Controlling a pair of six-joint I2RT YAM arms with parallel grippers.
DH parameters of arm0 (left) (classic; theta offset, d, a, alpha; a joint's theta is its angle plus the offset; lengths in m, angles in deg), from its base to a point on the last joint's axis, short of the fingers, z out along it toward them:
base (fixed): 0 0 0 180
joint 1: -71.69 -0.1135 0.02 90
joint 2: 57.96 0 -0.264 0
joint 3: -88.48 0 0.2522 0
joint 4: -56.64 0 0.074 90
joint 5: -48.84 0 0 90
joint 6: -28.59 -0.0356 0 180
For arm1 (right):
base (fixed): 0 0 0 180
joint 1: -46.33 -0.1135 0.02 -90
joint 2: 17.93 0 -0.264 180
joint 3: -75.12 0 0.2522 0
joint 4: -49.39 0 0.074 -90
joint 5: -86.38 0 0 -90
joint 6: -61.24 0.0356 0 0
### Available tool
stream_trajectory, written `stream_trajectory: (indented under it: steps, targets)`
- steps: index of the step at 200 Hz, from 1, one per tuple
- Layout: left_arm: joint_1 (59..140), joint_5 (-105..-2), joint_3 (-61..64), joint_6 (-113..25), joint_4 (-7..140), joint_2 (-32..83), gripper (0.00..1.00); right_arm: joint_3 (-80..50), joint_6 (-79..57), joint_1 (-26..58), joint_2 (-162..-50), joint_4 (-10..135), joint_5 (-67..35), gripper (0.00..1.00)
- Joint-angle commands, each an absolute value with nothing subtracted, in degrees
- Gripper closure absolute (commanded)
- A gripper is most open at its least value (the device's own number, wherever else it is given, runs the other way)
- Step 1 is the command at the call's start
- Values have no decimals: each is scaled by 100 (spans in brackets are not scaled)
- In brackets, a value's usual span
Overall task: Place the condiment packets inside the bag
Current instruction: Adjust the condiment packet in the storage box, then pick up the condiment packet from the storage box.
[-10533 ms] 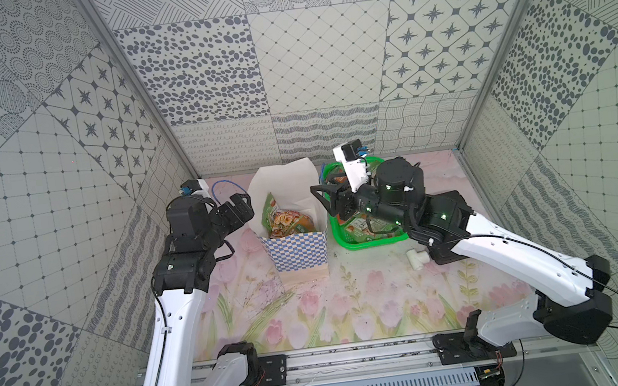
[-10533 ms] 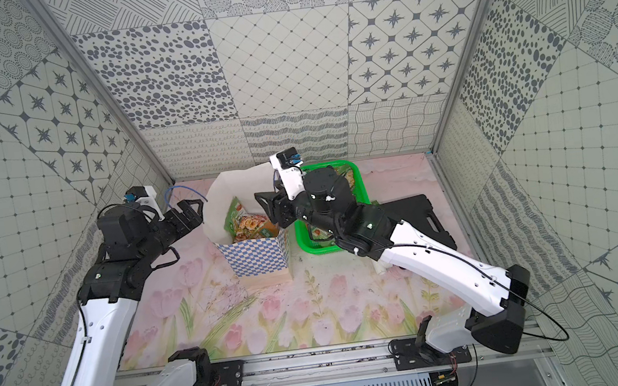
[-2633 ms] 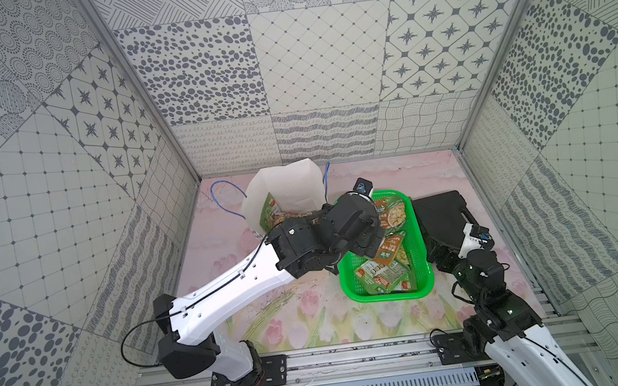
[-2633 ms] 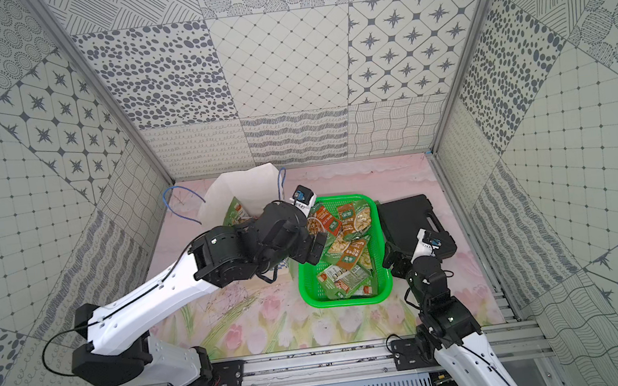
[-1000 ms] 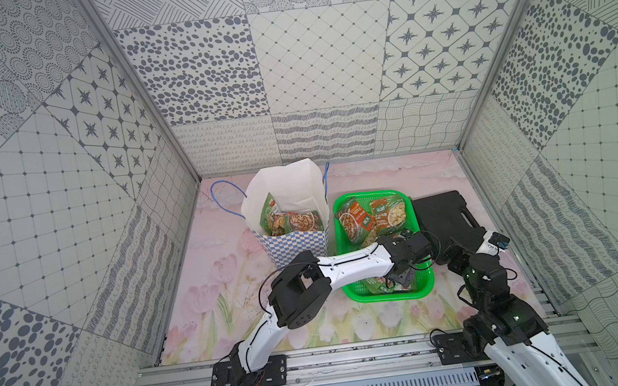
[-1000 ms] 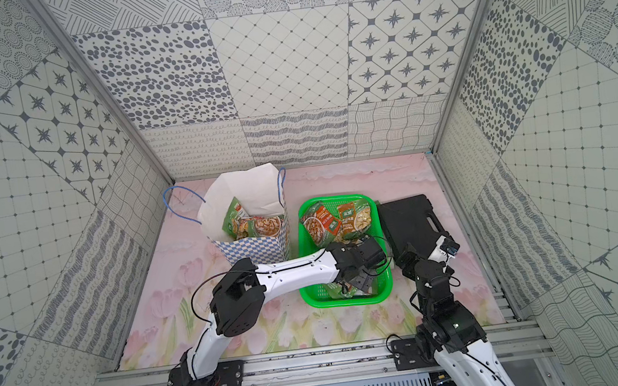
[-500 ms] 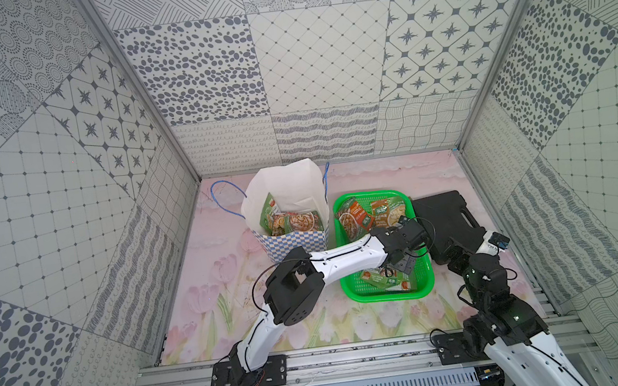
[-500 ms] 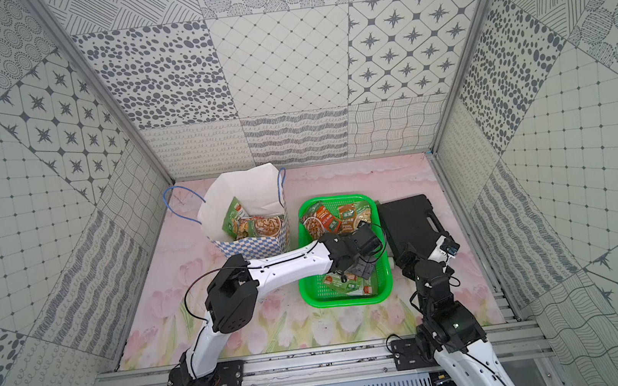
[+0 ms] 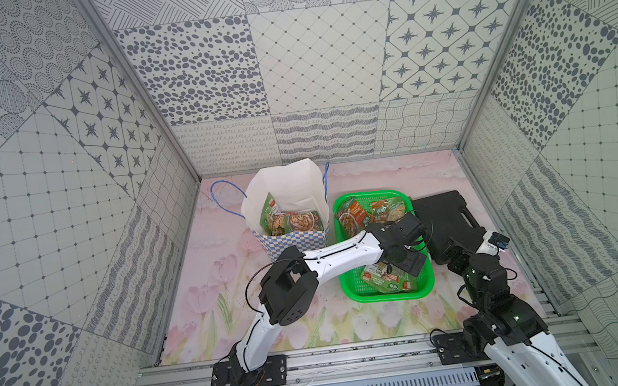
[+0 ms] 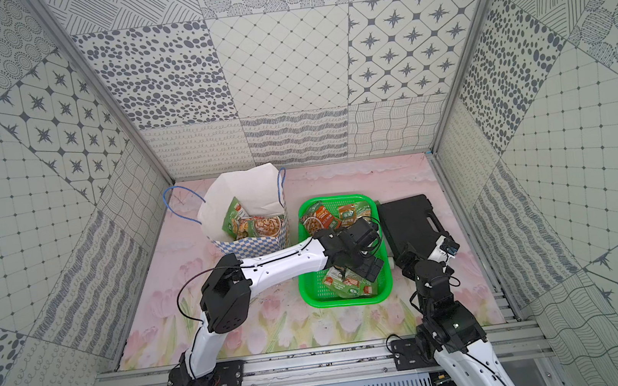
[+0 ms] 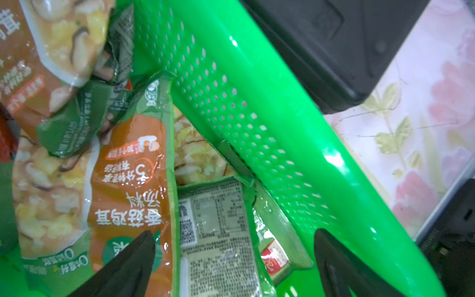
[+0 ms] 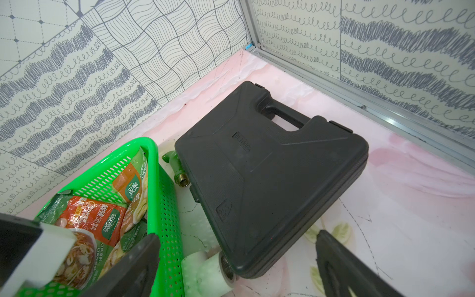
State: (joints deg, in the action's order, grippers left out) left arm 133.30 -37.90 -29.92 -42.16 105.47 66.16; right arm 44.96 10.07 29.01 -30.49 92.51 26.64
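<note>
So the left gripper was spread wide down in the basket, right over the packets, gripping nothing. A few packets already sat in the bag, which stood just beside the basket. The right gripper was wide open and empty too, hovering by the case.

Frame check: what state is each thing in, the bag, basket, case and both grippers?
bag: upright, mouth open, condiment packets inside.
green basket: upright, remaining packets not yet moved.
black case: closed, lying flat.
left gripper: open, empty, down among the basket's packets.
right gripper: open, empty.
</note>
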Motion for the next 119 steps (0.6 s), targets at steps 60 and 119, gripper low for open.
stream_trajectory:
  steps: [60, 119]
  targets:
    - [13348, -1897, -3186, -4717, 10556, 7051, 1, 4358, 983, 2902, -2973, 9005, 2626, 3]
    - [13278, -1258, -3321, -4743, 10582, 7389, 27, 4368, 963, 2902, -2979, 8994, 2587, 3]
